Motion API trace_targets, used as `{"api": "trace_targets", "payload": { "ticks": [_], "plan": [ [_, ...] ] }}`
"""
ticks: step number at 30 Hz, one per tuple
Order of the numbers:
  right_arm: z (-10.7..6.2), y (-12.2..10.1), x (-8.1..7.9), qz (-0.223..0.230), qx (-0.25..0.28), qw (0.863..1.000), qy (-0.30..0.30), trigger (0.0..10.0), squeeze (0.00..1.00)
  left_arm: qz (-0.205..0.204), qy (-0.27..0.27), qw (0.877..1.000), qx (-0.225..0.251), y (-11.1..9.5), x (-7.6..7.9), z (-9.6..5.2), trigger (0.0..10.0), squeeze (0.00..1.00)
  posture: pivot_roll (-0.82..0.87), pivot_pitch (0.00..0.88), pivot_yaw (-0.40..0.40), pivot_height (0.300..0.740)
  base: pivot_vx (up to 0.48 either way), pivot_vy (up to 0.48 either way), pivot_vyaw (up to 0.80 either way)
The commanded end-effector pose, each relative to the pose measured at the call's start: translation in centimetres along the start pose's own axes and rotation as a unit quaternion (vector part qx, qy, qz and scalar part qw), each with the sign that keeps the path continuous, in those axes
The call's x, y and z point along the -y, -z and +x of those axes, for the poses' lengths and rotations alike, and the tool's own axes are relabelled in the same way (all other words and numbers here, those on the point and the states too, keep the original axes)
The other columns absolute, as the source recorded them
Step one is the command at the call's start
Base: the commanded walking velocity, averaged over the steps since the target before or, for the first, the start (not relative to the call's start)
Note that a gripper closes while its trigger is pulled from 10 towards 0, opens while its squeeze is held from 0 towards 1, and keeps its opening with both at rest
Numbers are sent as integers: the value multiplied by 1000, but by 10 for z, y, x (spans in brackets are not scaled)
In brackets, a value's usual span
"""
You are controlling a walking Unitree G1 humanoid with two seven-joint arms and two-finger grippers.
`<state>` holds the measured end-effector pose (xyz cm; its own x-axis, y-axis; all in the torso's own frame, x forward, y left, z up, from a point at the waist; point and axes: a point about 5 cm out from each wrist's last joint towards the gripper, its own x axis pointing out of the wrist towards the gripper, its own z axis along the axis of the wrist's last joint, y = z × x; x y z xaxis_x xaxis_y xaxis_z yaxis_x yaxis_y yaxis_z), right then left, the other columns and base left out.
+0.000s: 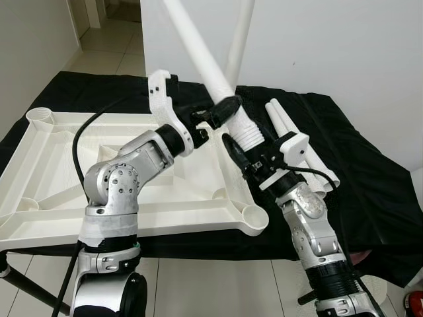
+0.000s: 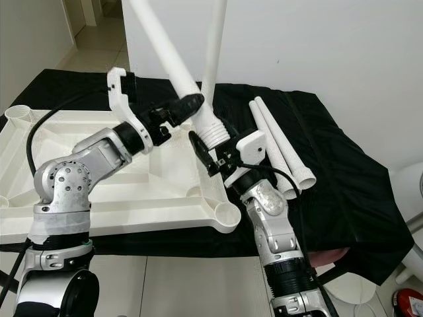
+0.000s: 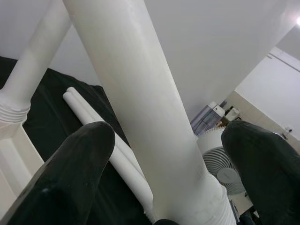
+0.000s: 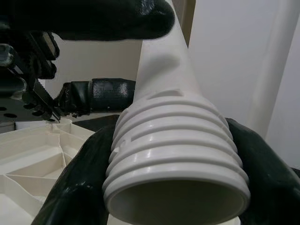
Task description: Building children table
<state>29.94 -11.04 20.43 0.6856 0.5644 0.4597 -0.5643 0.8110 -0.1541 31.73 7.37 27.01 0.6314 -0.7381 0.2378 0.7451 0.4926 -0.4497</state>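
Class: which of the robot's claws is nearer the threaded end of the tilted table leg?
Right. The right claw grips the table leg at its threaded end; the left claw is open around the shaft higher up.

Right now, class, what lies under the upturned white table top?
Under the table top a black cloth covers the surface, reaching out to two spare white legs. Whatever supports the cloth is hidden; a dark stand leg shows below.

one white tabletop [image 1: 53,198]; four white legs [image 1: 198,46]; two grippers [image 1: 221,112]; one black cloth [image 1: 370,191]
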Motion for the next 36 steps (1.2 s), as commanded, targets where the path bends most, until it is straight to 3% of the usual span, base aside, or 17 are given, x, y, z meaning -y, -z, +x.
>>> {"api": "trace_targets", "payload": {
  "ticks": [1,10,16,22,23,24,25,30,36],
  "plan": [
    [-1,-2,-5,1,3,1000,-11,10000,0,-10,0,1000,-21,4,0,5,10000,0,-21,0,-87,740,0,0,0],
    [-16,7,-19,14,-21,999,-28,10000,0,-41,-34,998,-43,-2,-12,7,10000,0,-31,0,-82,740,0,0,0],
    [-41,13,-25,17,-52,998,-28,10000,0,-43,-74,995,-57,-19,-33,2,10000,0,-36,0,-71,740,0,0,0],
    [-47,14,-26,16,-59,998,-30,10000,0,-57,-75,994,-50,-27,-37,2,10000,0,-41,0,-62,740,0,0,0],
    [-47,13,-26,16,-59,998,-29,10000,0,-65,-68,994,-49,-28,-35,3,5529,0,-42,0,-58,740,0,0,0],
    [-47,13,-26,16,-59,998,-29,10000,0,-65,-68,994,-49,-28,-35,3,5529,0,-42,0,-58,740,0,0,0],
    [-47,13,-25,14,-60,998,-27,10000,0,-85,-61,993,-46,-27,-33,5,0,0,-42,0,-58,740,0,0,0],
    [-45,12,-25,12,-57,998,-28,10000,0,-123,-39,990,-57,-18,-25,10,0,0,-33,0,-59,740,0,0,0],
    [-42,13,-28,13,-57,998,-38,10000,0,-134,-26,989,-62,-15,-20,12,0,0,-27,0,-63,740,0,0,0]
  ]
}}
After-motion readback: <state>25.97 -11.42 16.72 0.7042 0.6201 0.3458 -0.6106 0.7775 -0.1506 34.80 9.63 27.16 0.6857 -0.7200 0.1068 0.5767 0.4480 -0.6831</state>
